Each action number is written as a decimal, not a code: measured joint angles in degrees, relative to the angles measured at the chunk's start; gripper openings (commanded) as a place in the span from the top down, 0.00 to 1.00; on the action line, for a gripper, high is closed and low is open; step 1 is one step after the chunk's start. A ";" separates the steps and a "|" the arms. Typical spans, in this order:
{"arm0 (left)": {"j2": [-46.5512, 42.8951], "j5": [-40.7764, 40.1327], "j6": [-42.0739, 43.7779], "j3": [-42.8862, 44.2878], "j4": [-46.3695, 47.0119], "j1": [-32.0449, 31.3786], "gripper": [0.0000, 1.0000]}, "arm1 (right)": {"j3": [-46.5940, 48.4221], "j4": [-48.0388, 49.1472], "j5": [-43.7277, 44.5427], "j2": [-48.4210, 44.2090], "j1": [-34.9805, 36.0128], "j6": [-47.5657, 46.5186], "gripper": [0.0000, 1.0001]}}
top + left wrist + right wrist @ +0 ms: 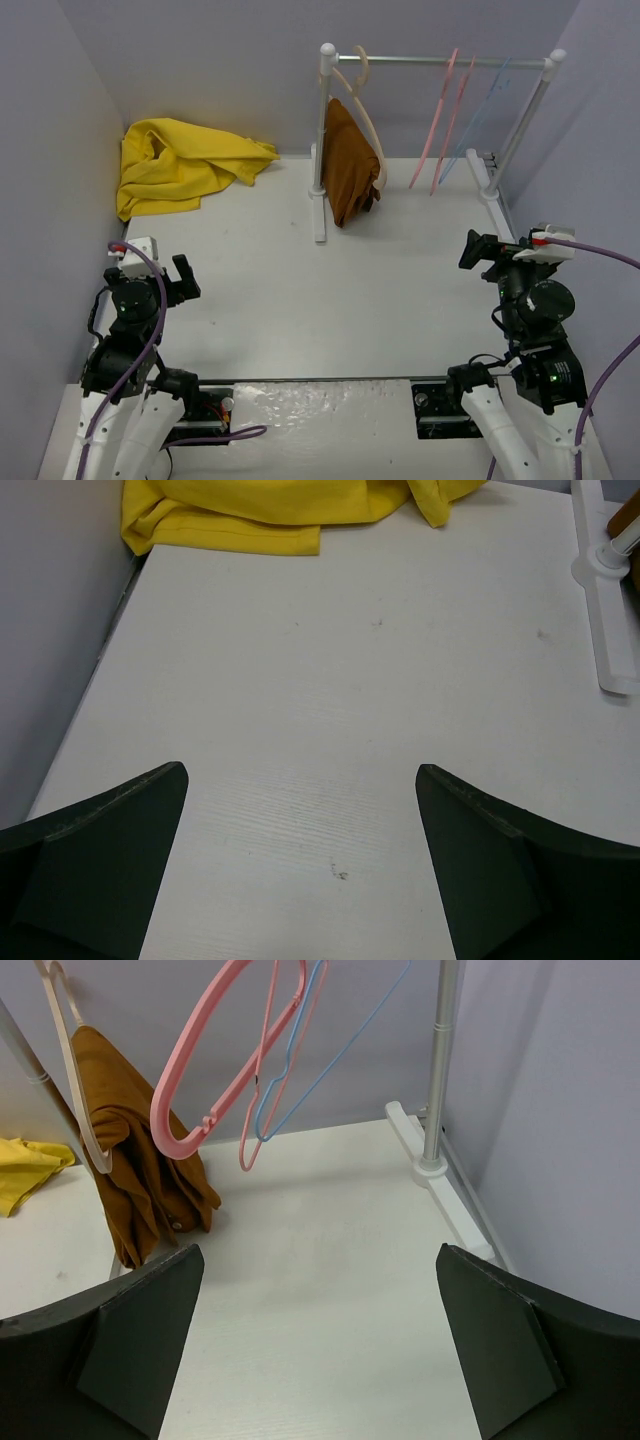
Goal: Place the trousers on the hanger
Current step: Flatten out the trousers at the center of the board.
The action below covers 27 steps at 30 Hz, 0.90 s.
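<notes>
The yellow trousers (180, 165) lie crumpled at the far left corner of the table; their near edge shows at the top of the left wrist view (270, 510). Two pink hangers (440, 125) hang side by side on the white rack's rail (430, 61), also seen in the right wrist view (205, 1070). My left gripper (175, 280) is open and empty, high over the table, well short of the trousers. My right gripper (490, 250) is open and empty at the right side, short of the rack.
A rust-brown cloth (350, 165) hangs on a thick beige hanger (362, 90) at the rack's left end. A light blue hanger (485, 110) hangs right of the pink ones. The rack's white feet (320, 215) stand on the table. Grey walls close in left, back and right.
</notes>
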 measured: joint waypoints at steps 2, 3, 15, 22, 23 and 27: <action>0.41 0.44 -0.01 -0.02 0.31 -0.07 0.03 | 0.07 0.03 0.00 0.38 0.00 0.20 0.00; 0.69 0.69 -0.02 -0.02 0.50 -0.15 0.03 | 0.13 0.04 0.00 0.58 0.00 0.37 0.00; 14.45 4.57 -2.55 0.62 4.23 -0.28 0.03 | 0.66 0.13 -2.40 2.10 0.00 2.09 0.00; 26.58 5.88 -4.44 3.31 12.50 -0.28 0.03 | 0.66 0.20 -4.12 2.21 0.45 2.06 0.00; 28.69 5.90 -5.15 3.73 13.72 -0.31 0.03 | 0.66 0.20 -4.31 2.19 0.60 2.01 0.00; 38.56 5.92 -8.05 8.00 19.45 -0.33 0.03 | 0.55 0.33 -4.84 2.13 1.34 1.76 0.00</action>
